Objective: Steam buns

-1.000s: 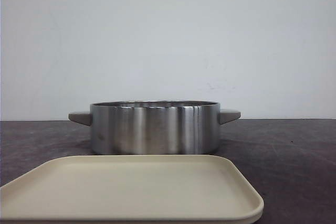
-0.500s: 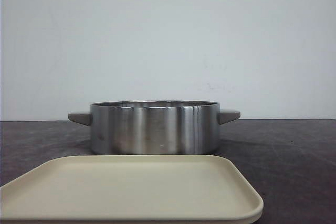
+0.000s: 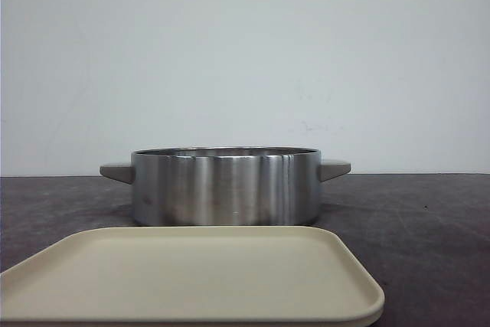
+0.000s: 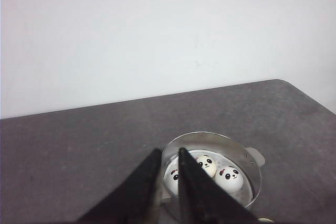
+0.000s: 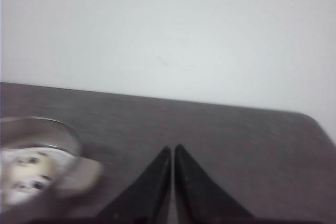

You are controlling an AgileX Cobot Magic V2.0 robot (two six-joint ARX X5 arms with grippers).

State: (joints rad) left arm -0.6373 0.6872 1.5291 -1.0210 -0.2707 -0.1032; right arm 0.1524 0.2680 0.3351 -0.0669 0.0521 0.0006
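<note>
One pot, one tray, dark table. Your left gripper above pot, jaws narrow, holding nothing; three buns visible just beyond fingertips, inside pot. Your right gripper closed, empty; pot off to its side, blurred.

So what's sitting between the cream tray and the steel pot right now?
Nothing: in the front view the tray's far edge meets the base of the pot.
</note>
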